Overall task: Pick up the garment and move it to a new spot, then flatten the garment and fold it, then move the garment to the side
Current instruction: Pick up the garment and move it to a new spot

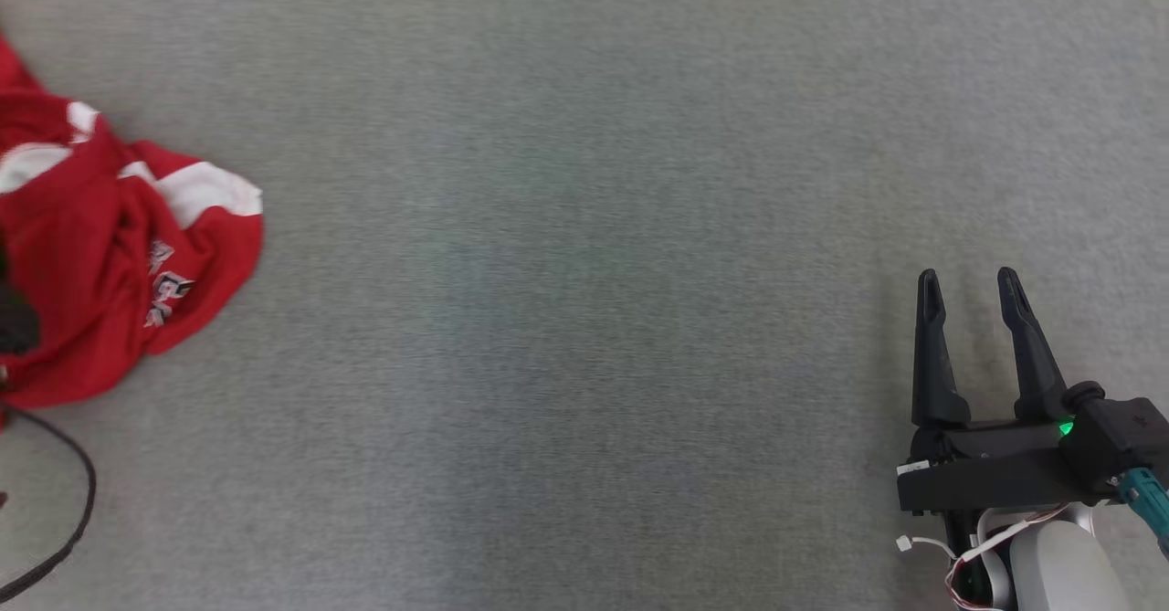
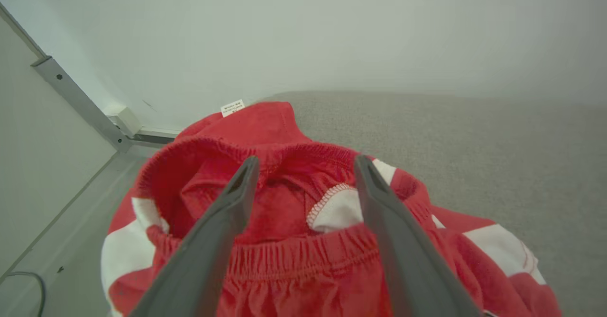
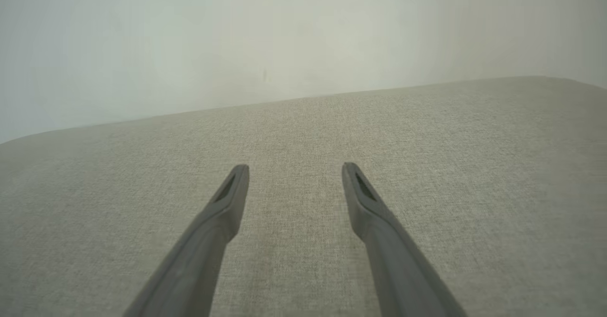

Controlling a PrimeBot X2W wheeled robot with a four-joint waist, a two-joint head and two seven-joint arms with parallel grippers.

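Note:
The garment (image 1: 100, 255) is a crumpled red heap with white stripes and white lettering, lying at the far left of the grey surface in the head view. In the left wrist view my left gripper (image 2: 306, 160) stands open just above the garment (image 2: 275, 127), its fingers spread over the gathered elastic waistband with nothing between them. A small white label sticks out at the heap's far side. My right gripper (image 1: 968, 275) moves open above the surface at the lower right, far from the garment. In the right wrist view, the right gripper (image 3: 295, 167) has bare grey cloth under it.
The grey fabric surface (image 1: 584, 282) stretches wide between the garment and the right gripper. A black cable (image 1: 78, 501) loops at the lower left. Beyond the garment are a pale wall and a metal frame strip (image 2: 71, 89).

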